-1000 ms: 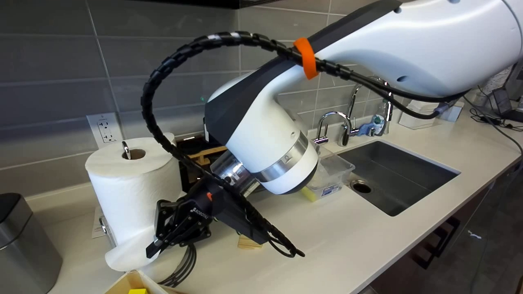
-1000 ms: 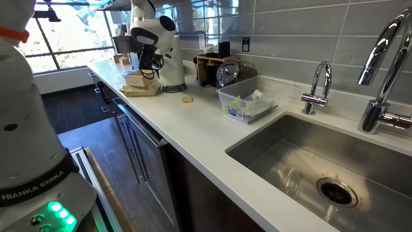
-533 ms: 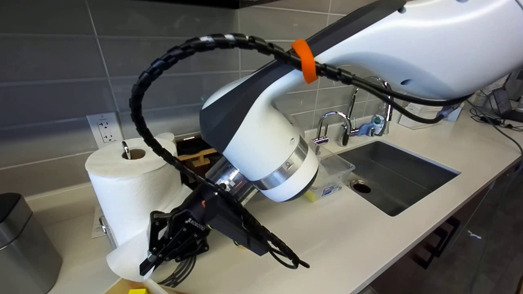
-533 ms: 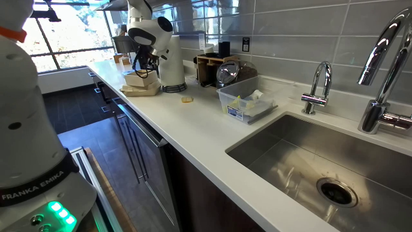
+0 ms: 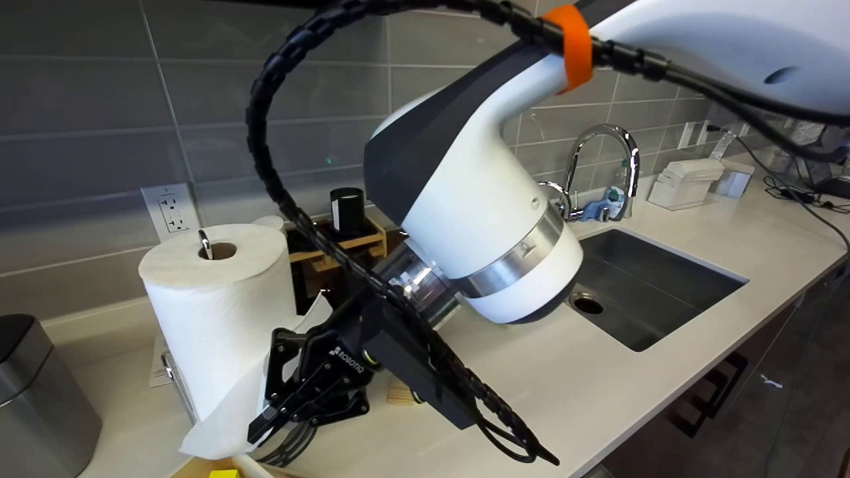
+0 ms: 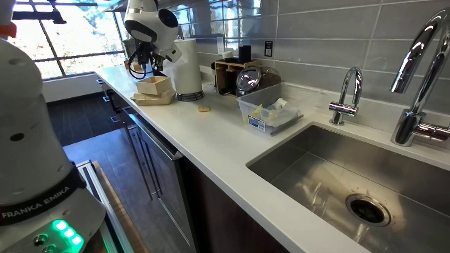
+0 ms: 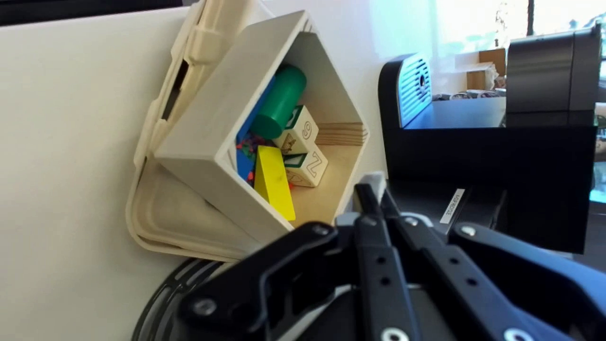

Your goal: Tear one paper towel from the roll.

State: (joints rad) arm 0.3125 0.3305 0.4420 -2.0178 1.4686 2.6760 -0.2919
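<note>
The roll is a fat white cylinder standing upright on its wire holder; it also shows in an exterior view. My gripper is in front of the roll, low and tilted downward. Its jaws are closed on the paper towel, which stretches from the roll to the fingertips. Another edge of the sheet sticks up behind the gripper. In the wrist view the gripper pinches a bit of white paper towel at its tips. The sheet also shows beside the roll. Whether it is partly torn is hidden.
A wooden box with blocks sits on a beige carton below the gripper. A black machine stands near the fingers. A grey bin, tan block, plastic tub and sink are also on the counter.
My gripper moved slightly up and away from the roll, holding the paper towel. The sheet is now pulled tauter and stands out from the roll.
</note>
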